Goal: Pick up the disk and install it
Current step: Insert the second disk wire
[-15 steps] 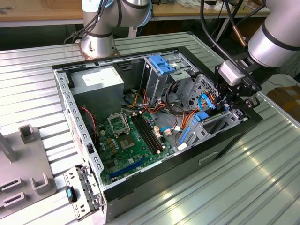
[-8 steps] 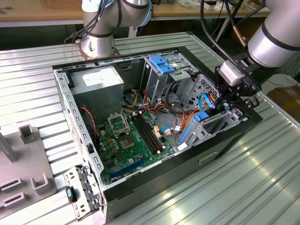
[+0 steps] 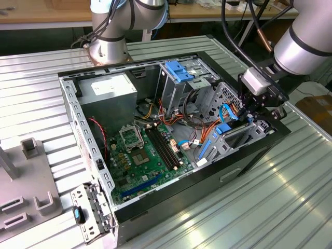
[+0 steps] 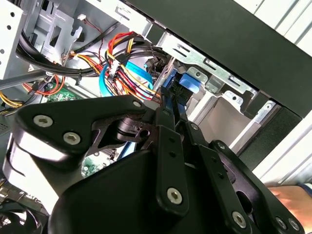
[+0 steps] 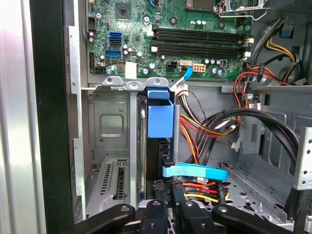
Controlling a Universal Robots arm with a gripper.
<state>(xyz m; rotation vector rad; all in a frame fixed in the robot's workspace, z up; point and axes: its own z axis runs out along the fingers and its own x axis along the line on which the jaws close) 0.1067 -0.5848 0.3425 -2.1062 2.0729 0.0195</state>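
Note:
The disk stands on edge in the metal drive bay at the front corner of the open computer case. It is dark, with a bright blue carrier tab on top. In the exterior view the disk sits low in the bay at the case's right end. My gripper hangs right over it. In both wrist views the black fingers come together on the disk's blue rail, so the gripper is shut on it.
Bundles of orange, yellow and black cables and a blue flat data cable lie beside the bay. The motherboard and the power supply fill the rest of the case. A light-blue flap sits at the back. A person's hand shows outside the case.

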